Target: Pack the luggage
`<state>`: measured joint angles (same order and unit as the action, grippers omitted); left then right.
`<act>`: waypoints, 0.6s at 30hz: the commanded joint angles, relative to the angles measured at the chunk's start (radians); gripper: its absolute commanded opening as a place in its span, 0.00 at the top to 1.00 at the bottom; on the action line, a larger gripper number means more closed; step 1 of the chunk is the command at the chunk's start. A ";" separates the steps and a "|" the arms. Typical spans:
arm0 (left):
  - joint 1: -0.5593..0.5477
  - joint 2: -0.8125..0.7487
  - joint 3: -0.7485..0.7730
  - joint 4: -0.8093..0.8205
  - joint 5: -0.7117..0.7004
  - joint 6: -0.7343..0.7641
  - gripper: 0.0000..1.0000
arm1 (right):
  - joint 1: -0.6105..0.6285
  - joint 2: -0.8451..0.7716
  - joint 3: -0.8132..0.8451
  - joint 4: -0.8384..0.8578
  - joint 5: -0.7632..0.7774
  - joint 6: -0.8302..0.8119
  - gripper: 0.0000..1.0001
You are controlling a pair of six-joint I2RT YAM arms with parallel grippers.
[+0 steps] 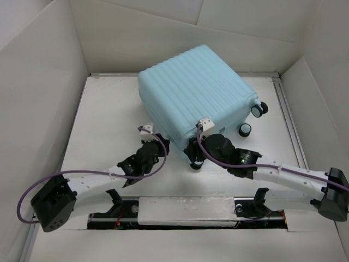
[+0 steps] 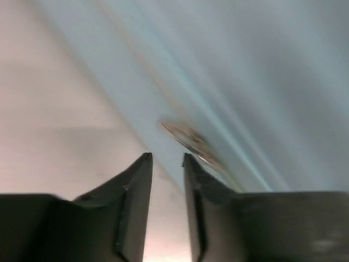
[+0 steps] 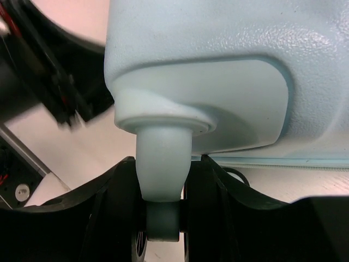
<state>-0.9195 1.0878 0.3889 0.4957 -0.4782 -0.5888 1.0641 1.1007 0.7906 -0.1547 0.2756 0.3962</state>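
The luggage (image 1: 196, 82) lies flat on the table (image 1: 109, 109) in the middle of my top view, just beyond both arms. It looks closed, with the ribbed shell facing up. Judging by the ribs, its long axis goes from far left to near right, although the case is almost square from above. The wheel end points to the near right, toward the right arm.

The right gripper (image 3: 166, 161) is closed on a caster (image 3: 161, 136) at the near corner, with one finger on each side of the pale stem. The left gripper (image 2: 166, 158) is at the near-left side of the case. Its jaws stand only a narrow gap apart and nothing is between them. Just beyond its tips I see a small metal piece (image 2: 191, 141) on the shell. It is too blurred to say whether it is a zip pull.

I judge the shell to be stiff and smooth, so fingers would slide on it, and it is much too wide for either gripper. I cannot tell the weight, but it is a bulky thing. I think the good places to hold are small parts such as the caster stem or a zip pull. A caster may swivel, so I expect the case could turn a little when I pull there. For pushing, the flat side walls should serve well.
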 commanded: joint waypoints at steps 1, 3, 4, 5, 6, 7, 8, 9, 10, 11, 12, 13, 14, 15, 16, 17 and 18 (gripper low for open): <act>0.119 -0.101 0.036 -0.166 -0.235 -0.049 0.71 | 0.054 -0.035 0.028 0.052 -0.124 -0.008 1.00; 0.119 -0.172 0.060 -0.282 -0.171 -0.072 0.30 | 0.082 0.022 0.062 0.052 -0.133 -0.026 0.88; 0.119 -0.251 0.070 -0.330 -0.157 -0.088 0.24 | 0.094 0.036 0.106 0.052 -0.119 -0.026 0.77; 0.119 -0.294 0.070 -0.377 -0.140 -0.098 0.18 | 0.106 0.047 0.131 0.038 -0.101 -0.042 0.47; 0.119 -0.340 0.079 -0.420 -0.104 -0.098 0.14 | 0.106 0.057 0.159 0.026 -0.084 -0.052 0.35; 0.108 -0.386 0.090 -0.512 -0.093 -0.117 0.09 | 0.121 0.057 0.185 0.012 -0.070 -0.053 0.16; 0.108 -0.475 0.090 -0.557 -0.077 -0.117 0.00 | 0.122 0.057 0.237 0.000 -0.056 -0.068 0.00; 0.096 -0.517 0.105 -0.600 -0.068 -0.137 0.00 | 0.122 0.057 0.261 -0.032 -0.046 -0.068 0.00; 0.079 -0.557 0.105 -0.656 -0.068 -0.167 0.00 | 0.131 0.044 0.289 -0.055 -0.035 -0.077 0.00; 0.065 -0.593 0.114 -0.666 -0.035 -0.186 0.00 | 0.141 0.034 0.342 -0.083 0.000 -0.088 0.00; 0.065 -0.655 0.114 -0.683 -0.004 -0.203 0.00 | 0.142 0.006 0.363 -0.135 0.023 -0.088 0.00; 0.065 -0.678 0.129 -0.698 0.038 -0.203 0.00 | 0.155 -0.014 0.380 -0.161 0.048 -0.100 0.00; 0.065 -0.696 0.142 -0.698 0.061 -0.203 0.00 | 0.155 -0.037 0.392 -0.184 0.071 -0.100 0.00; 0.065 -0.722 0.154 -0.707 0.078 -0.203 0.00 | 0.155 -0.062 0.404 -0.206 0.103 -0.100 0.00; 0.065 -0.723 0.183 -0.717 0.088 -0.191 0.00 | 0.155 -0.123 0.404 -0.245 0.115 -0.109 0.00; 0.065 -0.735 0.200 -0.735 0.108 -0.190 0.00 | 0.165 -0.155 0.404 -0.264 0.129 -0.109 0.00; 0.065 -0.735 0.214 -0.735 0.108 -0.190 0.00 | 0.165 -0.189 0.395 -0.282 0.161 -0.109 0.00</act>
<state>-0.8509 0.3637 0.5369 -0.1741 -0.4400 -0.7654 1.2194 1.0267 1.1419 -0.3855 0.3458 0.3119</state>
